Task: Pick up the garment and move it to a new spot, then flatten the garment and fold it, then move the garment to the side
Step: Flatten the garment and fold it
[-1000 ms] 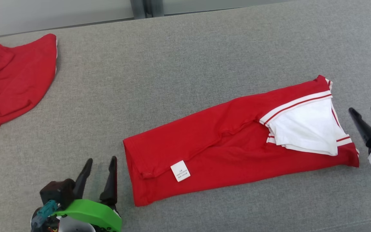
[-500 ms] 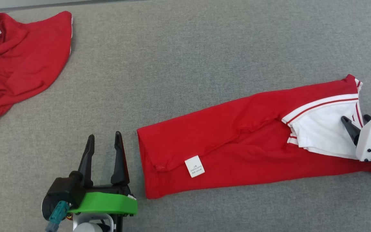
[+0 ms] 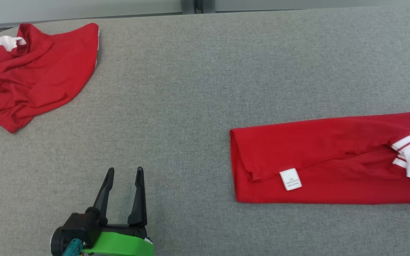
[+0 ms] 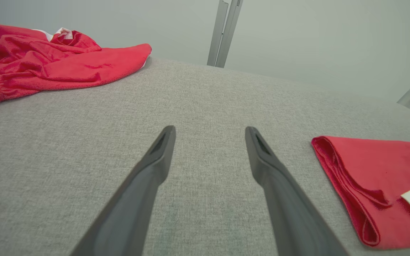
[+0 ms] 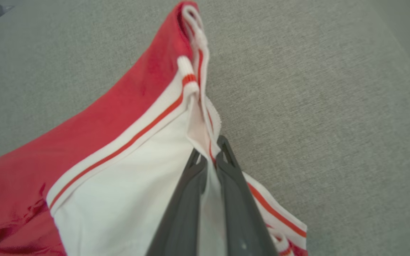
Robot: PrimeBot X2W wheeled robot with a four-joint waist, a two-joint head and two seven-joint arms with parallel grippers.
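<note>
The garment (image 3: 319, 160) is red, folded into a long band with a white label (image 3: 290, 179), and lies flat on the grey table, running off the right edge of the head view. Its white, red-striped end (image 5: 119, 117) appears in the right wrist view, where my right gripper (image 5: 208, 149) is shut on the white fabric near the striped edge. My left gripper (image 3: 125, 169) stands open at the lower left, apart from the garment's folded left end (image 4: 376, 167), with nothing between its fingers (image 4: 210, 129).
A second red garment (image 3: 34, 71) lies crumpled at the table's far left corner (image 4: 48, 64). The grey padded table (image 3: 190, 89) stretches bare between the two garments. A grey post (image 3: 194, 6) stands behind the far edge.
My right gripper has shut on the garment's white end. The garment has slid right, away from my left gripper, and now lies more level. The head camera has shifted too.
</note>
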